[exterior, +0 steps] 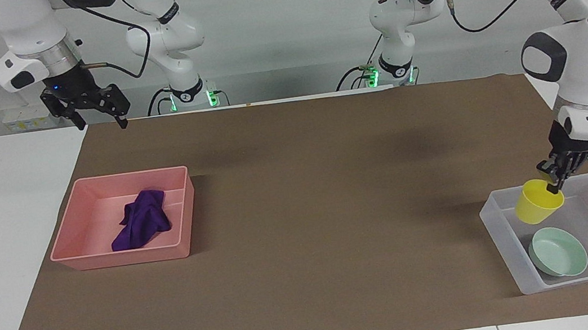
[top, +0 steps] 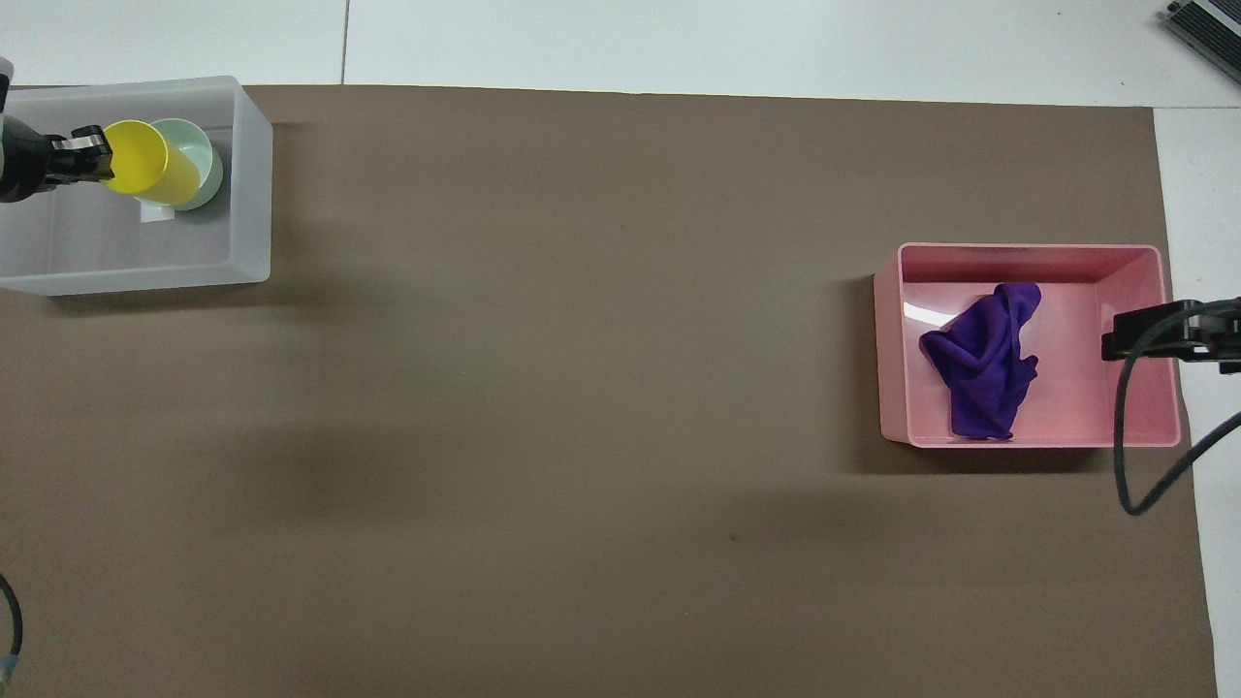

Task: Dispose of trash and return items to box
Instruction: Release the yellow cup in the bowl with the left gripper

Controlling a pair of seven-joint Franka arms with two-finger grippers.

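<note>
Nearly finished: only the cup is left to set down.

I have the left hand (exterior: 553, 186) clamped on the rim of the yellow cup (exterior: 538, 202), holding it tilted in the air over the whitish box (exterior: 498, 226), where the mint-green bowl (exterior: 559, 259) already lies. The purple rag (exterior: 142, 227) sits in the pink bin (exterior: 124, 259) at the right arm's end of the tabletop. My right hand (exterior: 94, 109) waits raised, fingers spread and empty. What remains, I judge, is lowering and releasing the cup.
</note>
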